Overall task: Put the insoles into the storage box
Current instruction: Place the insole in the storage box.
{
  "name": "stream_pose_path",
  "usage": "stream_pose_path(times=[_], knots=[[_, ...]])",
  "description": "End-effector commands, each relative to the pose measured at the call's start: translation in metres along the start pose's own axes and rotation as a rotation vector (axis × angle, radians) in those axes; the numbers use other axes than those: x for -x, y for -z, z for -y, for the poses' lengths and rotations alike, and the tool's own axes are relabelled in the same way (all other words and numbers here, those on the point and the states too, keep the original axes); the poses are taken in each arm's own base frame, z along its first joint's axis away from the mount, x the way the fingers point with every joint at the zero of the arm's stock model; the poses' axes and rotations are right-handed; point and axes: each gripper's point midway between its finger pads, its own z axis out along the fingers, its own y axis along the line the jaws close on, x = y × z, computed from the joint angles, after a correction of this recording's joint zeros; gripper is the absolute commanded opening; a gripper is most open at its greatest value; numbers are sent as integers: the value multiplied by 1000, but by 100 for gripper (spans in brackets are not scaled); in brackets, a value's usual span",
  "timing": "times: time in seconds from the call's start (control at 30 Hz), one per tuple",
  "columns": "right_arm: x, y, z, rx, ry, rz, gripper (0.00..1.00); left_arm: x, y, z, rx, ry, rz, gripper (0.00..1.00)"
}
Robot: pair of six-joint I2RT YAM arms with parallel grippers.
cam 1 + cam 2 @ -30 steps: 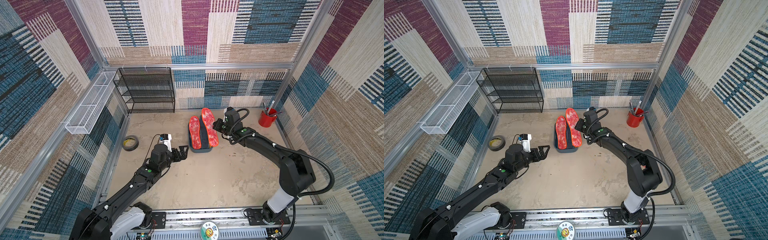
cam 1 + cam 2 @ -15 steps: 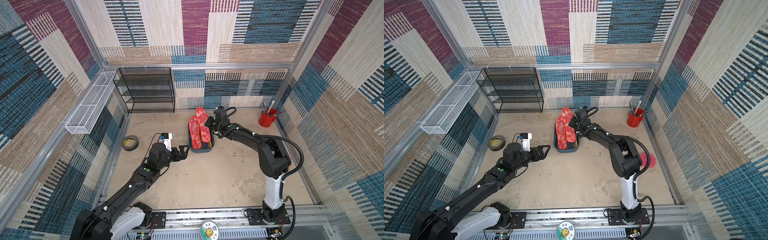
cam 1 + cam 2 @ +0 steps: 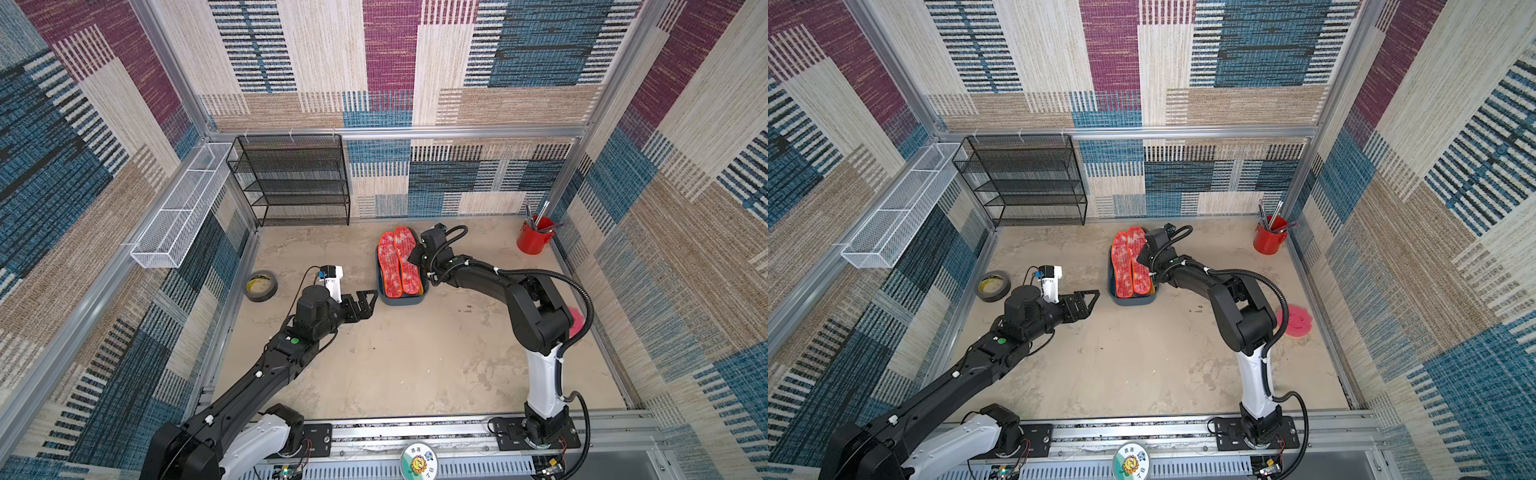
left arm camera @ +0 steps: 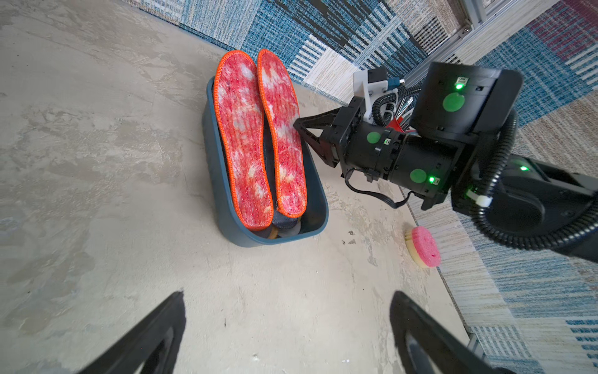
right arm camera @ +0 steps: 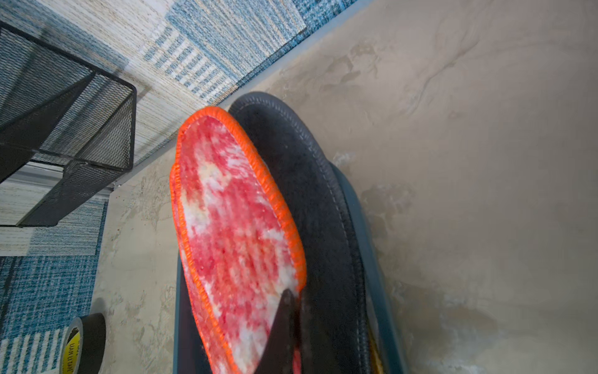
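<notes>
- Across the floor I spot no stray pad; the storage box (image 3: 401,300) sits mid-floor, holding the insoles (image 4: 284,139).
- On top, the mottled pair (image 4: 246,145) overhangs the far rim, so I judge seating unfinished.
- A dark grey insole (image 5: 323,226) shows beneath; lower ones are hidden, uncountable.
- The right gripper (image 4: 296,124) is pinched closed, tips against a mottled edge; the left gripper (image 3: 368,305) gapes wide, empty, near the box.

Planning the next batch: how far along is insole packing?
Done: dark grey insole and one red-white mottled orange-edged insole rest in the teal plastic storage box. In hand: the shut right claw pinches the second mottled insole, over the box. Left: release it; open left claw hovers apart.
</notes>
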Motion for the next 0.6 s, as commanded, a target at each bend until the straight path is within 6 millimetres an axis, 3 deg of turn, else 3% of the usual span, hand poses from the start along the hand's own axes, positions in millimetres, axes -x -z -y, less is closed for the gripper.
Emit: stream_pose_path(times=[0.0,0.27,0.47,0.57], knots=[[7,3,4,-23,-34,72,0,2,3,2,-2,-24,-1,99],[-5,-3,7,-27,-16,36,2,2,3,0,-1,-21,1,99],[7,12,-11,-4,13,60,57,3,4,-1,2,-21,3,100],[10,25,-17,6,12,80,67,2,3,-1,1,-18,2,99]])
